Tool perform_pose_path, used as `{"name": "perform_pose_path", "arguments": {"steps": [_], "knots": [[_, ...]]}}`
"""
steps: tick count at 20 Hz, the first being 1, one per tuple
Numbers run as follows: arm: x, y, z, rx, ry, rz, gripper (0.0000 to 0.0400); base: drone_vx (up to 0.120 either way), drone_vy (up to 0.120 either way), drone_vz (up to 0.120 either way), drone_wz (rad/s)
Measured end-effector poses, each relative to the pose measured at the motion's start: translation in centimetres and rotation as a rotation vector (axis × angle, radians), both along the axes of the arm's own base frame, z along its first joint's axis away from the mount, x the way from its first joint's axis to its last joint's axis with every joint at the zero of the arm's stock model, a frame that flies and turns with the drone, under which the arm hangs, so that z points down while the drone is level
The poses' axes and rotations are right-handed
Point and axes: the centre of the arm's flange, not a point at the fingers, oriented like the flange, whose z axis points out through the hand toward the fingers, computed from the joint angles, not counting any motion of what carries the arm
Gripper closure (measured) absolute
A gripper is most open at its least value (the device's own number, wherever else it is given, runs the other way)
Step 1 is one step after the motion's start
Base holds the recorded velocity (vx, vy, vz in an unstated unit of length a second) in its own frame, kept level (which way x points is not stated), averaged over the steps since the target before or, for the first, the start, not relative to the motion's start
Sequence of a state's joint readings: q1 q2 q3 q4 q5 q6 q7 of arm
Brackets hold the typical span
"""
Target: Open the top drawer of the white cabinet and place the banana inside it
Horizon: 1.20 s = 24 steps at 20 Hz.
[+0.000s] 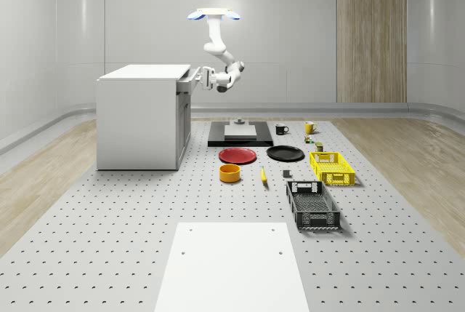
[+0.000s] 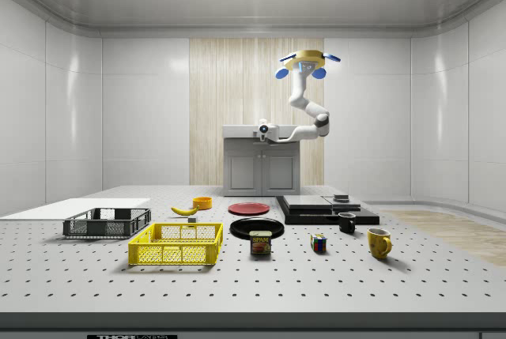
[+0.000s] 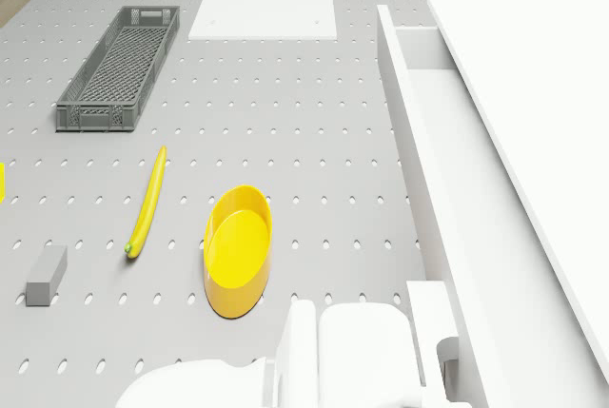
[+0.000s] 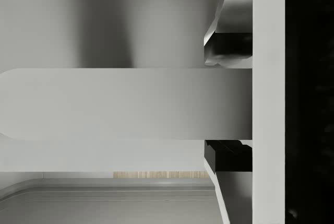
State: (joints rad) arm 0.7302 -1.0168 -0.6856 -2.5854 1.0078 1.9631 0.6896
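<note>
The white cabinet (image 1: 138, 116) stands at the whole-scene view's left. Its top drawer (image 3: 433, 132) is pulled partway out, and its bare inside shows in the drone view. The drone (image 1: 214, 14) hovers in front of the cabinet, above the drawer's front. Its arm bends down to my gripper (image 1: 204, 77), which is shut on the drawer handle (image 4: 125, 104); a dark finger pad (image 4: 228, 49) sits on each side of the bar. The banana (image 1: 263, 175) lies flat on the table (image 1: 109, 217) beside a yellow bowl (image 1: 229, 173), well below the gripper (image 3: 440, 351).
On the table lie a red plate (image 1: 237, 155), a black plate (image 1: 285, 153), a yellow basket (image 1: 332, 168), a dark grey basket (image 1: 312, 205) and a small grey block (image 3: 46, 275). A black platform (image 1: 240, 134) and two mugs stand farther back. A white board (image 1: 232, 268) lies in front.
</note>
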Motion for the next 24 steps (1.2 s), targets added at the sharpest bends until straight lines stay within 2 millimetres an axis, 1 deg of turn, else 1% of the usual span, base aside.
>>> {"name": "perform_pose_path", "arguments": {"steps": [2,3,5,6,7,9,11,12,13,14,16,17,18,19,20,21,22,24], "knots": [[-0.1,-1.2,0.1,0.009,-0.001,0.001,0.0253,0.0,0.0,0.0,0.0],[-0.1,-1.8,0.1,0.011,-0.001,0.002,0.0252,0.0,0.0,0.0,0.0],[-0.2,-3.0,0.2,0.011,-0.002,0.003,0.0247,0.0,0.0,0.0,0.0],[-0.2,-3.7,0.3,0.002,-0.02,0.003,0.0219,0.0,0.0,0.0,0.0],[0.1,-4.1,-0.5,0.007,-0.033,0.003,0.0235,0.0,0.0,0.0,0.0],[0.0,-5.3,-0.3,0.014,-0.024,0.004,0.0259,0.0,0.0,0.0,0.0],[-0.1,-6.5,-0.1,0.018,-0.017,0.004,0.027,0.0,0.0,0.0,0.0],[-0.4,-7.3,0.7,0.008,0.014,0.004,0.02,0.0,0.0,0.0,0.0],[-0.9,-8.6,1.0,-0.015,-0.035,0.009,0.0179,0.0,0.0,0.0,0.0],[-0.8,-9.2,0.9,-0.011,-0.035,0.008,0.0195,0.0,0.0,0.0,0.0],[-0.6,-10.2,0.7,-0.005,-0.024,0.007,0.0209,0.0,0.0,0.0,0.0],[-0.5,-10.7,0.3,-0.003,-0.044,0.007,0.0186,0.0,0.0,0.0,0.0],[0.1,-10.9,-1.0,0.009,-0.06,0.009,0.0205,0.0,0.0,0.0,0.0],[0.1,-11.4,-0.9,0.012,-0.05,0.009,0.0176,0.0,0.0,0.0,0.0],[0.1,-11.9,-0.7,0.015,-0.042,0.008,0.0137,0.0,0.08,0.0,0.0],[0.0,-12.3,-0.6,0.017,-0.035,0.007,0.0107,0.0,0.12,0.0,0.0],[0.0,-12.7,-0.4,0.019,-0.03,0.007,0.0083,0.0,0.12,0.0,0.0],[-0.1,-13.4,-0.1,0.022,-0.021,0.006,0.005,0.0,0.12,0.0,0.0]]}}
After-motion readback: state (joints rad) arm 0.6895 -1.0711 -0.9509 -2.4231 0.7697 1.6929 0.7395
